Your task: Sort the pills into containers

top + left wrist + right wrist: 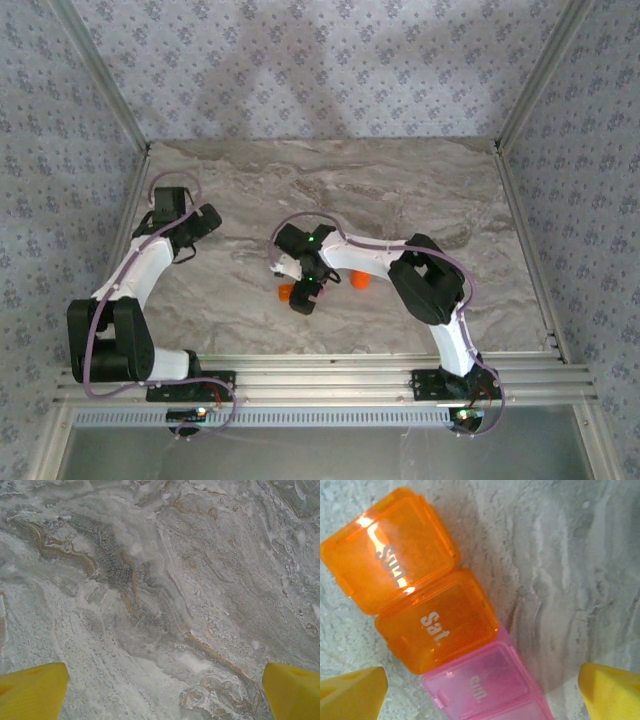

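A grey-and-beige marble-patterned tabletop (420, 190) fills the middle of the overhead view, edged by metal rails. Just below its centre lies a strip of small translucent plastic pill containers (285, 292). In the right wrist view the strip runs diagonally from upper left to bottom centre: two orange compartments (437, 625) marked "Sun" and "Sat.", then a pink compartment (480, 685) marked "Sun". A small orange object (358, 281) sits near the strip's right, partly hidden.
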You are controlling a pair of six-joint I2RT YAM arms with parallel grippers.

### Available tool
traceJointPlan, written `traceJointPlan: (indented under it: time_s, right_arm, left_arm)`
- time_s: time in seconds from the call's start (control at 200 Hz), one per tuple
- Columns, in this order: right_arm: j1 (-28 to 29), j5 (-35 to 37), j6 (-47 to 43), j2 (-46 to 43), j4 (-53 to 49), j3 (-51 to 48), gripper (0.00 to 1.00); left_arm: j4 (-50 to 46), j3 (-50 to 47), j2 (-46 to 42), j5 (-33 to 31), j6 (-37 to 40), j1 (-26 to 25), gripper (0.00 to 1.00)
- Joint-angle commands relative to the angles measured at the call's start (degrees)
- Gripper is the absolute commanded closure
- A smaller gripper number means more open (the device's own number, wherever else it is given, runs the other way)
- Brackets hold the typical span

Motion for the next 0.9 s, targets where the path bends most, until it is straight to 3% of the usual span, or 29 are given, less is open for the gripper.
traceJointPlan:
  time_s: [0.0, 0.34, 0.48, 0.64, 0.895]
  right_arm:
    - [-0.2, 4.0, 1.8, 1.3, 1.2, 1.2, 0.00]
    - [-4.2, 7.7, 8.6, 5.3, 1.0, 9.4, 0.02]
    - [-5.3, 5.3, 11.0, 5.9, -0.2, 11.9, 0.03]
    - [-6.4, 0.7, 12.2, 3.4, 0.7, 9.4, 0.04]
    - [-6.7, -0.7, 13.1, -0.2, 2.4, 2.2, 0.08]
  left_arm:
    - [-0.6, 0.7, -0.4, 0.8, -0.8, 0.3, 0.01]
    - [-0.8, 0.7, -0.3, 1.1, -0.6, 0.3, 0.01]
    - [-0.9, 0.7, 0.1, 1.3, -0.8, 0.3, 0.01]
    - [-0.4, 0.6, -0.1, 2.1, -1.2, 0.4, 0.01]
    - [2.7, -1.7, -3.3, 3.8, -5.2, 0.2, 0.01]
